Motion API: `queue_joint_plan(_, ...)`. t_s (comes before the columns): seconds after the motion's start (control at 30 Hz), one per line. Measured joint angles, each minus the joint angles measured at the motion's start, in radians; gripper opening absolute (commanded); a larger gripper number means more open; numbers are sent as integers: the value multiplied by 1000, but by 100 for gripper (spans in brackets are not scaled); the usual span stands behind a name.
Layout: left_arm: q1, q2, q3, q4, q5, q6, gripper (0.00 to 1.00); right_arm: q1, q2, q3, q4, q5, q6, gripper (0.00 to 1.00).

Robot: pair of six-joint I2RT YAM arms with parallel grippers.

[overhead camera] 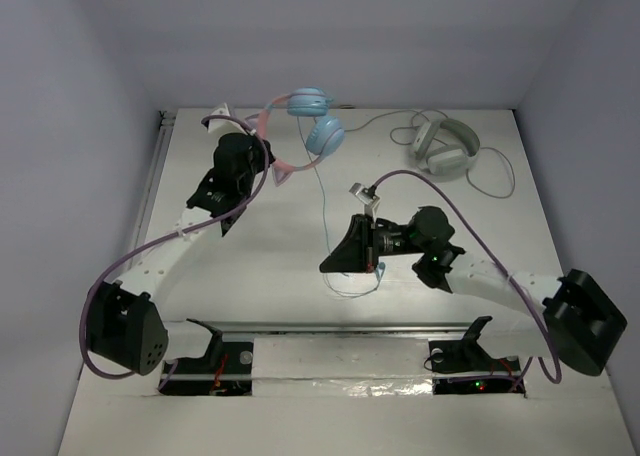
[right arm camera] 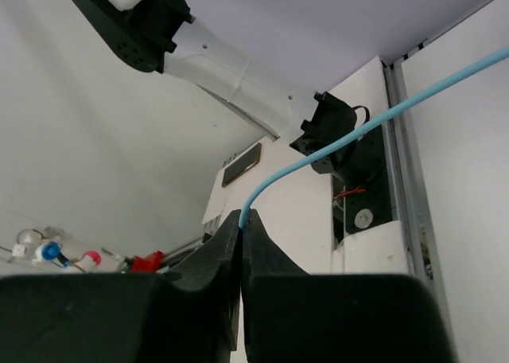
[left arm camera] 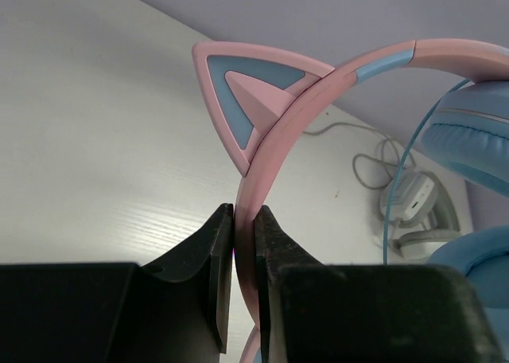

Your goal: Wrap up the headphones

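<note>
Fingers of the left gripper [overhead camera: 264,154] meet the pink headband [overhead camera: 266,116] of the headphones [overhead camera: 325,134] at the far side of the table [overhead camera: 250,266] in the top view, while the right gripper [overhead camera: 328,264] sits mid-table on the thin blue cable [overhead camera: 322,201] trailing from the 2 earcups [overhead camera: 308,103]. Left wrist view: both fingers [left arm camera: 208,255] pinch the headband [left arm camera: 274,132] just below a cat ear [left arm camera: 242,92]. Right wrist view: fingers [right arm camera: 211,259] press together on the cable [right arm camera: 358,128], which rises from their tips.

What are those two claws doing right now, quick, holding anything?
Left gripper: closed on the pink cat-eared headphone headband.
Right gripper: closed on the thin light-blue cable.
</note>
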State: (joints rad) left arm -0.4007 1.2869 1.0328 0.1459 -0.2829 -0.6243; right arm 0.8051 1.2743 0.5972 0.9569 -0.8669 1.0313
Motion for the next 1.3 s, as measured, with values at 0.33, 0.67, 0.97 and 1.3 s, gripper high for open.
queue_joint_plan(0.33,-185,16,62,-179,-166,185,0,2,-161,384,-813,209,-401,0)
queue_joint_plan(0.67,-303,100,124,-412,-146,355,0,2,-84,597,-1340,532,-682,0)
queue_joint_plan(0.97,-303,90,123,-585,-113,451,0,2,-47,672,-1538,737,-779,0)
queue_joint_plan(1.3,-303,19,74,-629,104,524,0,2,50,818,-1608,995,-827,0)
